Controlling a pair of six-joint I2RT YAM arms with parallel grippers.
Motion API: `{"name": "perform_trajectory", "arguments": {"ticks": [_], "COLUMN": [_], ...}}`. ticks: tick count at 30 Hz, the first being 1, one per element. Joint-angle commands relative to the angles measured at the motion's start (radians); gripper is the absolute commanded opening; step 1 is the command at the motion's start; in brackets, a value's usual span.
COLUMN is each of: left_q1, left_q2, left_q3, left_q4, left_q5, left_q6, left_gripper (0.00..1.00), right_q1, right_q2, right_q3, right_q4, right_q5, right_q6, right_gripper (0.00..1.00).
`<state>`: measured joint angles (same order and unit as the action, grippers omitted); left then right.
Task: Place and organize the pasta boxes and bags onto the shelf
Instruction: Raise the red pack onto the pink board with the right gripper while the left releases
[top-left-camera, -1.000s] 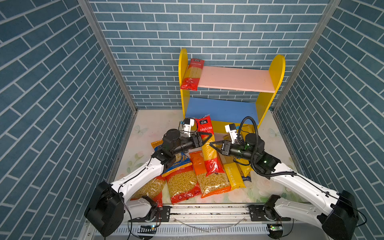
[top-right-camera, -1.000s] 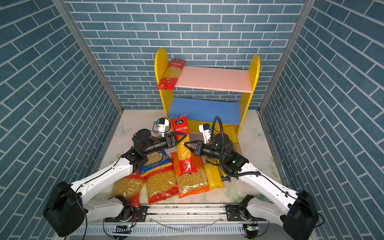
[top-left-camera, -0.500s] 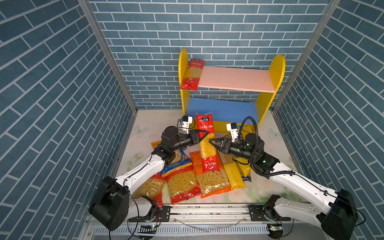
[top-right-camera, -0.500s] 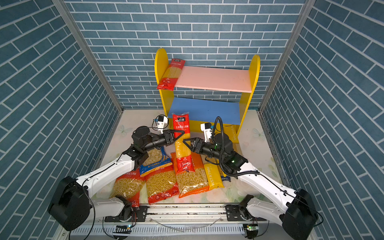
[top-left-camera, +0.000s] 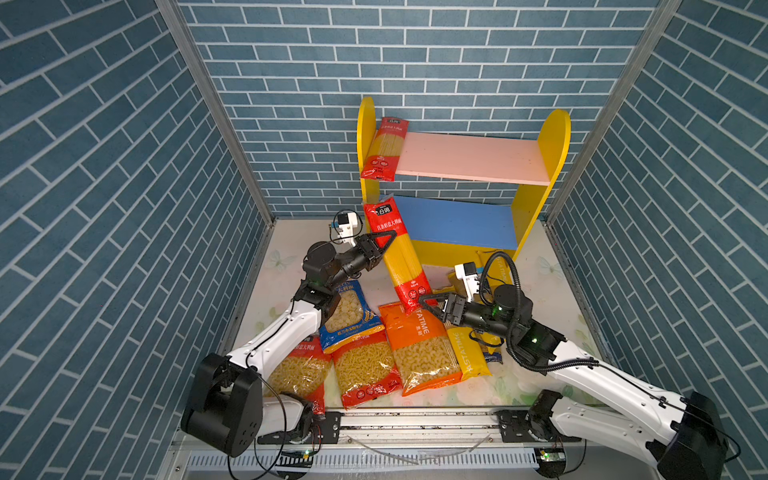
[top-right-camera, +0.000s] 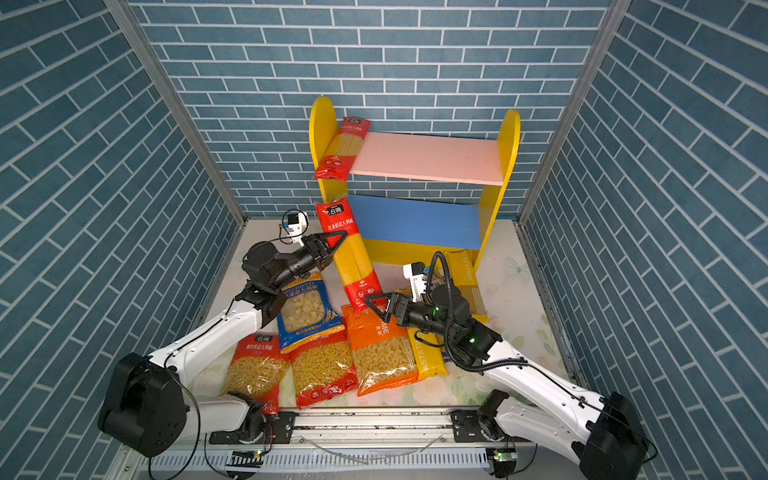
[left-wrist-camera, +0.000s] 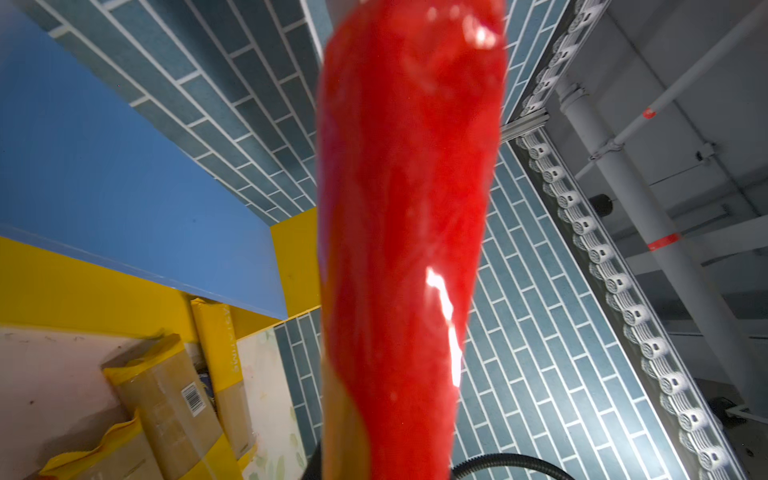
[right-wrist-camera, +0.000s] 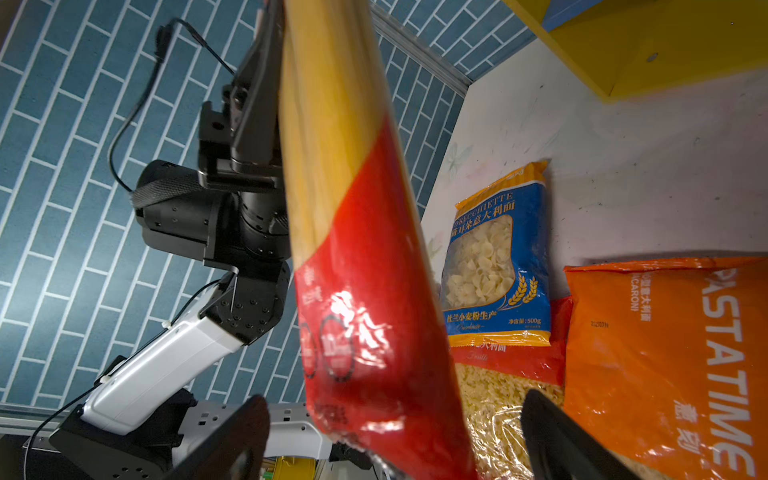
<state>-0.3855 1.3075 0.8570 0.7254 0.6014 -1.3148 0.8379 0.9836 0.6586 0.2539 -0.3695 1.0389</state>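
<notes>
Spaghetti pack (top-left-camera: 400, 253) at shelf (top-left-camera: 555, 141) edge, blue board (top-left-camera: 457, 224) open

Robot lab booth: blue brick-print wall panels (top-left-camera: 104, 249), aluminium corner posts (top-left-camera: 219, 112), metal mounting rail (top-left-camera: 415, 420), bare white ceiling pipes (left-wrist-camera: 648, 216).
</notes>
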Motion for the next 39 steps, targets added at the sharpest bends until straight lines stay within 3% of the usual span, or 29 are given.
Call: {"name": "perform_trajectory", "arguments": {"ticks": [1, 8, 11, 14, 19, 22, 27, 33, 39], "left_q1": [-0.006, -0.048, -0.057, -0.058, -0.058, -0.057, -0.056, -0.056, -0.055], "left_q2": [-0.039, -0.041, -0.041, -0.047, -0.035, -0.028, -0.022, -0.043, -0.077], "left_q3": [0.068, 0.067, 0.063, 0.068, 0.082, 0.091, 0.111, 0.113, 0.082], "left_q4": [0.164, 0.157, 0.167, 0.164, 0.154, 0.147, 0.137, 0.108, 0.093], "left_q5": [0.002, 0.002, -0.012, -0.022, -0.026, -0.029, -0.026, -0.011, -0.011], "left_q6": [-0.052, -0.053, -0.058, -0.055, -0.054, -0.056, -0.056, -0.039, -0.023], "left_gripper": [0.17, 0.18, 0.18, 0.20, 0.27, 0.35, 0.54, 0.69, 0.75], "right_q1": [0.005, 0.005, 0.004, 0.005, 0.003, 0.005, 0.003, -0.008, -0.065], "right_q2": [0.009, 0.108, 0.120, 0.125, 0.122, 0.119, 0.110, 0.089, 0.122], "right_q3": [-0.020, -0.032, -0.007, 0.015, 0.014, 0.018, 0.033, 0.127, 0.261], "right_q4": [0.039, 0.435, 0.473, 0.479, 0.523, 0.525, 0.534, 0.483, 0.486], "right_q5": [0.029, -0.031, -0.025, -0.031, -0.017, -0.013, -0.027, -0.043, -0.069], "right_q6": [-0.009, 0.109, 0.114, 0.112, 0.122, 0.124, 0.117, 0.035, 0.020], "right_gripper": [0.95, 0.92, 0.84, 0.73, 0.44, 0.29, 0.16, 0.10, 0.08]}}
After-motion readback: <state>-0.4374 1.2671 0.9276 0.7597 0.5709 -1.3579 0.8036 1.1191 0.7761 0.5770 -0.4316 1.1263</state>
